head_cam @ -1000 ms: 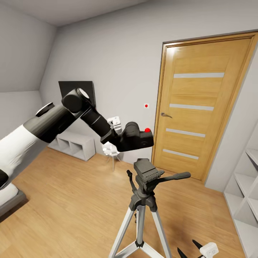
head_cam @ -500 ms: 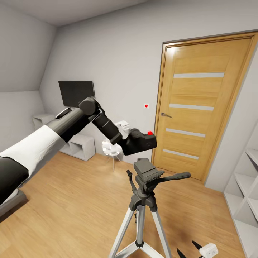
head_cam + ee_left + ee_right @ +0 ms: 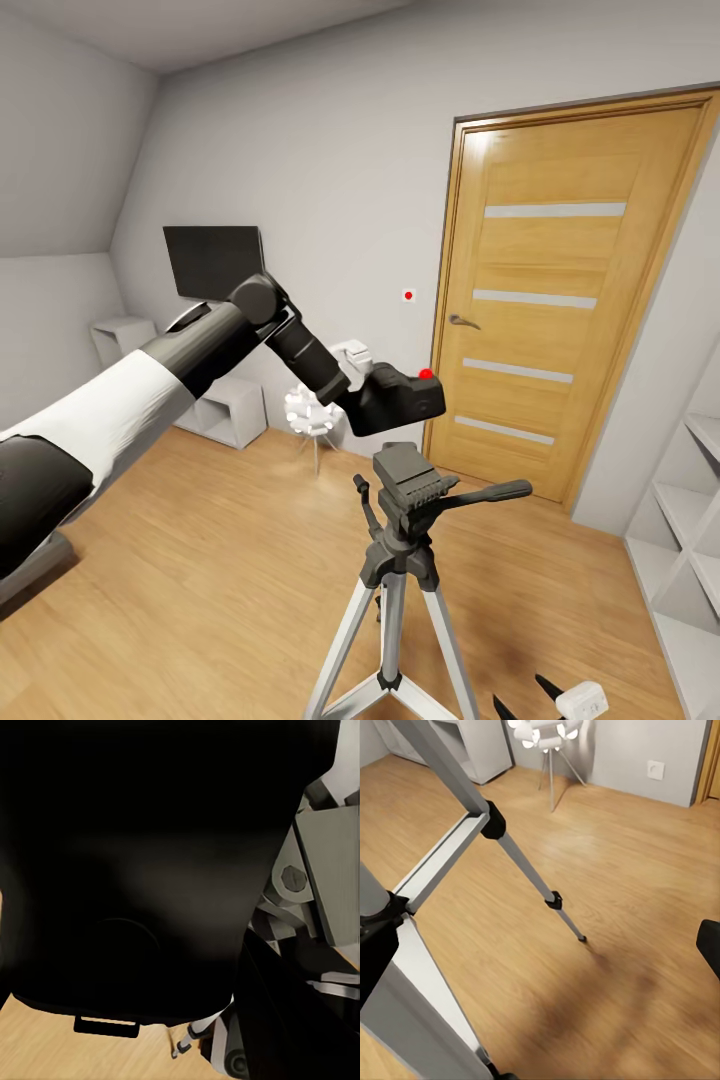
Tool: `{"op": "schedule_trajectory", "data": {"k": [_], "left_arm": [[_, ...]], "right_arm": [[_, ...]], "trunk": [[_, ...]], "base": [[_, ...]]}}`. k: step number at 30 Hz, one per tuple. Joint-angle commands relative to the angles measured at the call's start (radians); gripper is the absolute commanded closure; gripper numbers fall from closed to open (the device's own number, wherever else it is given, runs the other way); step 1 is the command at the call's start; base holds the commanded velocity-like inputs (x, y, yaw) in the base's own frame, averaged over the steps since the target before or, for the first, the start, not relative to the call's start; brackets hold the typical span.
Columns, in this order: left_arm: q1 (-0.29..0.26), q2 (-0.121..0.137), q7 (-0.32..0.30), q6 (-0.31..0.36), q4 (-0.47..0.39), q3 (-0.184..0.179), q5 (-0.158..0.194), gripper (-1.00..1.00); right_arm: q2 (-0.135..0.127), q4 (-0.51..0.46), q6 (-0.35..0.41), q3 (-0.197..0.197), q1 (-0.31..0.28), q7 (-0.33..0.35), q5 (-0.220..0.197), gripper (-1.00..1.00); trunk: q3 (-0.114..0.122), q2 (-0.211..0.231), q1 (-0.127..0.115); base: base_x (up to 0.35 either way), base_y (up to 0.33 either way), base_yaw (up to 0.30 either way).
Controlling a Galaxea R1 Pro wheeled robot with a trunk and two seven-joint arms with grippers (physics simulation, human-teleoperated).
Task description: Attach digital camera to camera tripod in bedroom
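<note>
One arm reached in from the left side of the head view: the left arm (image 3: 150,380), white at the upper part and black toward the wrist, stretched across the room toward the middle. Behind it, a dark flat screen (image 3: 213,260) stood against the grey wall above a low white cube shelf (image 3: 220,405), and a small white lamp with round bulbs (image 3: 308,412) stood on the wood floor (image 3: 200,560) near the wall. At the arm's end the left gripper (image 3: 362,392) was clenched on the digital camera (image 3: 400,400), holding the black body with its red dot on top; the fingers themselves were hidden by the camera, which blacked out most of the left wrist view (image 3: 142,862). The camera hung just above the black pan head of the camera tripod (image 3: 405,490), close but apart from it, slightly up and to the left of the mounting plate. The tripod's long handle pointed to the right, and its silver-grey legs spread downward. In the right wrist view one tripod leg (image 3: 521,862) ran down to its foot on the planks. Further right stood the oak door (image 3: 560,300) with pale stripes. At the lower right edge of the head view, the right gripper (image 3: 530,698) showed two dark fingertips spread apart, holding nothing, beside tall white shelving (image 3: 690,530).
</note>
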Motion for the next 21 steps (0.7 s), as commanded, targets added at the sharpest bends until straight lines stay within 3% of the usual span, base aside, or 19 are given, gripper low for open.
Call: {"op": "schedule_trajectory", "data": {"k": [1, 17, 21], "left_arm": [[-0.001, 0.000, -0.007, 0.010, 0.000, -0.001, -0.006, 1.00], [-0.001, -0.001, -0.007, 0.010, 0.003, -0.001, -0.006, 1.00], [-0.002, 0.001, -0.007, 0.010, 0.004, -0.001, -0.006, 1.00]], "right_arm": [[0.001, 0.000, -0.006, -0.004, -0.001, 0.004, 0.008, -1.00], [0.002, 0.000, -0.004, -0.001, -0.001, 0.011, 0.021, -1.00], [0.002, 0.000, -0.004, 0.034, -0.001, 0.012, 0.029, -1.00]], "trunk": [[0.000, -0.001, 0.000], [0.000, -0.001, 0.000], [0.000, -0.001, 0.000]], "base": [[0.000, 0.000, 0.000], [0.000, 0.000, 0.000], [0.000, 0.000, 0.000]]}}
